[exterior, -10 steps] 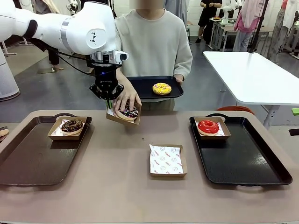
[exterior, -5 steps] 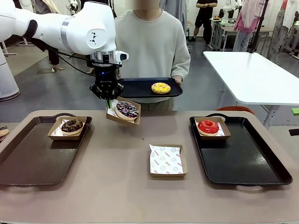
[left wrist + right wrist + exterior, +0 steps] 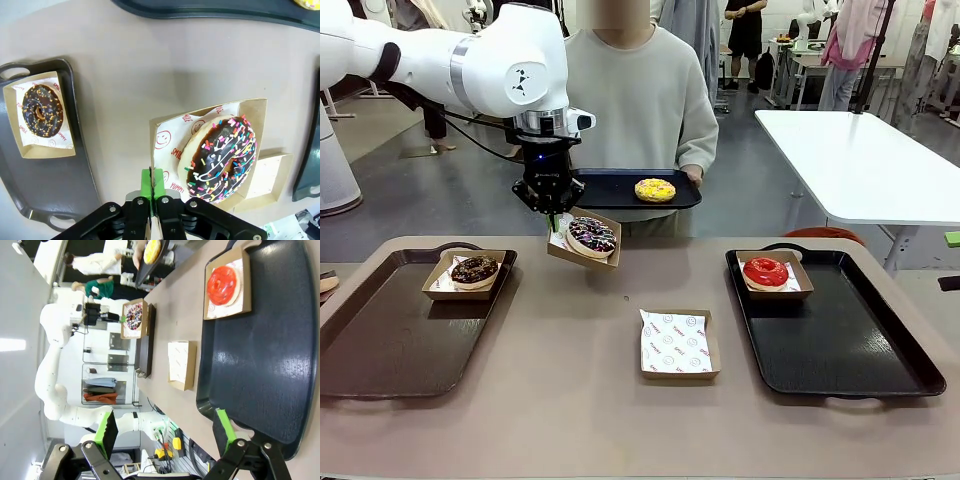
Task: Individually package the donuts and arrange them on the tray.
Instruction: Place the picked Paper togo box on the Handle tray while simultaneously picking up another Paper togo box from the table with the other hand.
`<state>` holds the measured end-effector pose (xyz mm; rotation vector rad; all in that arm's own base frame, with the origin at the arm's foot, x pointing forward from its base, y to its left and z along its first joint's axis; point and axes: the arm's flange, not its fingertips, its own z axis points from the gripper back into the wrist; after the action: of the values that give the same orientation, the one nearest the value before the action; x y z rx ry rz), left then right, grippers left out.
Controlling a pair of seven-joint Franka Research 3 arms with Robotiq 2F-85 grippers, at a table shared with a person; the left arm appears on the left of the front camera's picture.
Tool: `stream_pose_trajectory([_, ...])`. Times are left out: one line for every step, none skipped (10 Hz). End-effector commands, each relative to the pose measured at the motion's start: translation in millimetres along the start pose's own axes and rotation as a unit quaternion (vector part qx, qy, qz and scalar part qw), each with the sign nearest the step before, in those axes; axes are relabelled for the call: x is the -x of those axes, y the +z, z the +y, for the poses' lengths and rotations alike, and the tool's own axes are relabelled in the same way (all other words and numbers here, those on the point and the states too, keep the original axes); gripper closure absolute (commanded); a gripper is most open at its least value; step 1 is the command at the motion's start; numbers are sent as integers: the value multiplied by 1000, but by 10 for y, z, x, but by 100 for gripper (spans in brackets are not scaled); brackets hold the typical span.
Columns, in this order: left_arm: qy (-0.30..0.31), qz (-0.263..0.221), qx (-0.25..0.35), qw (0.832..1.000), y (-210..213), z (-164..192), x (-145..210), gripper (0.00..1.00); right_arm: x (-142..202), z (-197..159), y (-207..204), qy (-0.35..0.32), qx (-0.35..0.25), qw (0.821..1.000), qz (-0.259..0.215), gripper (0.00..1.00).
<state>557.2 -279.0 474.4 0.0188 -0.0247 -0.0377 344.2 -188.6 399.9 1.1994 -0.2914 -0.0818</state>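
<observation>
My left gripper (image 3: 553, 220) is shut on the rim of a cardboard box (image 3: 582, 254), held tilted above the table. In it lies the dark purple sprinkled donut (image 3: 592, 236). The left wrist view shows the fingertips (image 3: 152, 182) pinching the box's edge beside that donut (image 3: 222, 158). The chocolate donut (image 3: 474, 269) sits boxed on the left tray (image 3: 390, 350). The red donut (image 3: 766, 271) sits boxed on the right tray (image 3: 840, 350). A person holds a black tray (image 3: 610, 188) carrying the yellow donut (image 3: 655, 189). My right gripper (image 3: 165, 427) stands open off to the right of the right tray.
An empty cardboard box with a printed paper liner (image 3: 678, 345) lies at the table's middle, between the two trays. The person stands at the far edge behind the held box. A white table (image 3: 860, 160) stands off to the right.
The person's hand has left the purple donut in the held box and gone back to their tray, which shifted slightly left. My arms have not moved.
</observation>
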Motion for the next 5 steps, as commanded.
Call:
stream_pose_trajectory([-20, 7, 17, 1000, 238, 56, -31, 99, -101, 307, -145, 15, 37, 998, 38, 0])
stream_pose_trajectory([-24, 2, 22, 999, 434, 155, 41, 99, -158, 566, -271, 31, 71, 995, 57, 0])
stream_pose_trajectory([-30, -1, 37, 999, 629, 300, 186, 99, -217, 835, -431, 40, 101, 990, 85, 0])
stream_pose_trajectory([-21, -3, 51, 998, 804, 491, 398, 99, -278, 1131, -646, 48, 138, 982, 120, 0])
stream_pose_trajectory([-16, -3, 57, 998, 889, 659, 601, 99, -340, 1367, -862, 49, 166, 975, 142, 0])
